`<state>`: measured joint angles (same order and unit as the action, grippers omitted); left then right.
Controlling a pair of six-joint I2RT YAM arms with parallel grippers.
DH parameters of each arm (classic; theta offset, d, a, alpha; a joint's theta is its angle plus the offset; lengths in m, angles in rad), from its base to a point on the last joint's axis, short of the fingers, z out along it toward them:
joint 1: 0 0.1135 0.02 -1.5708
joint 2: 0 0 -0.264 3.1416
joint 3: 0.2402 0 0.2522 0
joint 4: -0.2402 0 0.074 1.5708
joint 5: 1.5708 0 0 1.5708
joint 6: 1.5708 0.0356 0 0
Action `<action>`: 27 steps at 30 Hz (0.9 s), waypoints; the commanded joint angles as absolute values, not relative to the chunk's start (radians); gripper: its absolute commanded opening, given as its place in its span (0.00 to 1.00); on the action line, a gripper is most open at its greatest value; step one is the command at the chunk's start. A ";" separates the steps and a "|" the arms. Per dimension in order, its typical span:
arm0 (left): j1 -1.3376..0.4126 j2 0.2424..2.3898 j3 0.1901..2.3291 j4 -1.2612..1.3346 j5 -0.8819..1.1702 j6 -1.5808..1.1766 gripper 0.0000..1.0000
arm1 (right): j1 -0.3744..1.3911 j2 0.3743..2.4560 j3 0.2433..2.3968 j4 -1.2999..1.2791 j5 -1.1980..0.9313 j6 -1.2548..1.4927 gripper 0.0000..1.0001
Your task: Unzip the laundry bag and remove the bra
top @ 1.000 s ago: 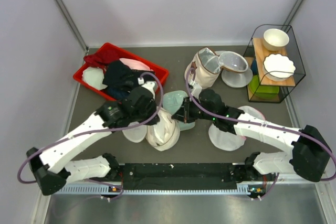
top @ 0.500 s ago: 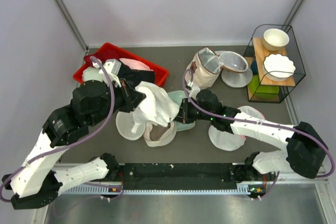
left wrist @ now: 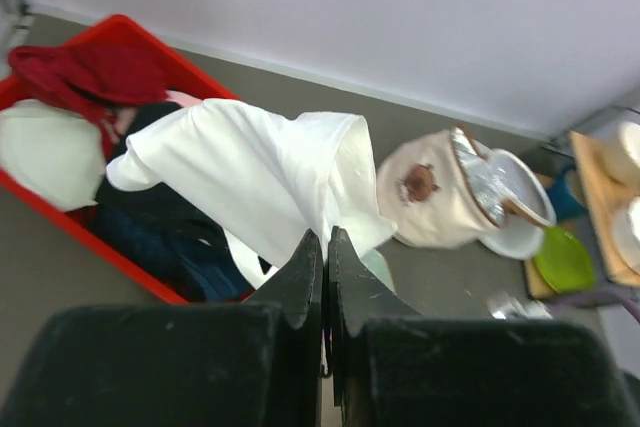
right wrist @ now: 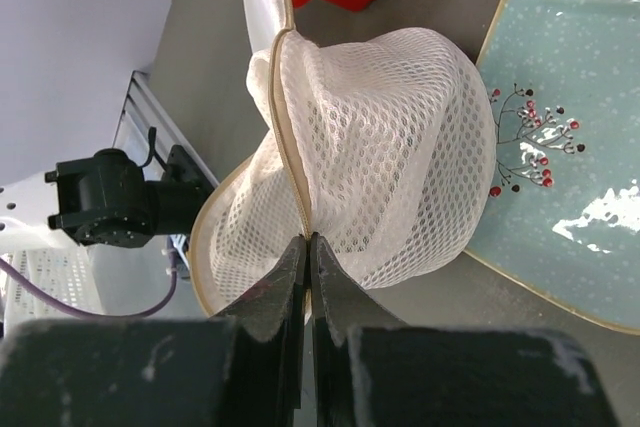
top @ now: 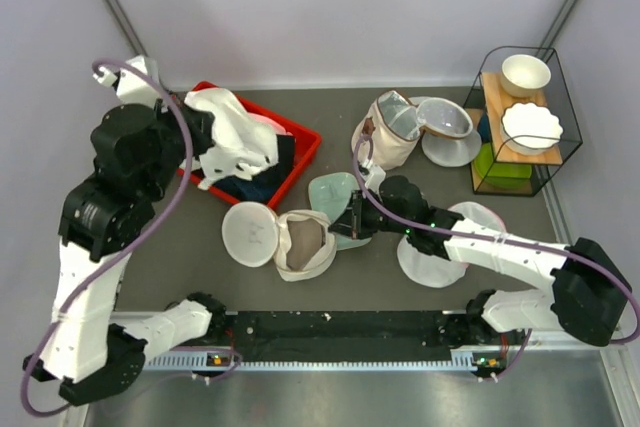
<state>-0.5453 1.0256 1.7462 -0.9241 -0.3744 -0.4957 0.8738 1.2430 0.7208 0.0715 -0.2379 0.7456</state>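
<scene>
cloth: the white cloth (top: 235,137) hangs bunched above the red tray (top: 308,145). the left gripper (left wrist: 325,247) has its jaws pressed together on a fold of it. it is the task's garment.
zip: judged undone. the laundry bag (top: 300,265) lies in front of the tray, mouth gaping, with its round flap (top: 250,234) folded out flat to the left.
bra (top: 305,239): the white cloth in the left gripper, so removal looks done. by my reading laying it down is the 1 step left.
right gripper (right wrist: 307,242): jaws clamped on the bag's tan-trimmed rim at its right side.
what is left: as i judge it, the left gripper must put the white cloth down in the red tray.
cloth texture: smooth, thin and opaque, falling in broad soft folds.
tray make: hard red plastic with straight walls and a dark garment (left wrist: 170,217) heaped inside.
bag texture: white honeycomb mesh in the right wrist view, padded and springy-looking, with tan binding along the seam. the drum shape is slumped into a dome.
bra texture: matte, soft and crumpled; it hangs in plain view outside the bag.
plate (right wrist: 570,97): glossy pale green, printed with a thin sprig of red berries, just beside the bag's right edge.
pouch (left wrist: 430,192): beige cloth with a round brown emblem, standing well apart behind the bag.
</scene>
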 commanded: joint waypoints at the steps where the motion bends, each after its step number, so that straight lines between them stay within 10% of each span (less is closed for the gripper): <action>1: -0.384 1.139 1.744 -0.819 -0.259 -0.422 0.00 | 0.865 1.212 0.704 0.133 -0.256 0.761 0.00; 18: 0.038 1.626 1.977 -0.597 0.306 -0.563 0.00 | 0.865 1.298 0.739 0.201 -0.324 0.758 0.00; 27: 0.121 1.654 1.907 -0.554 0.259 -0.566 0.00 | 0.865 1.342 0.769 0.210 -0.348 0.749 0.00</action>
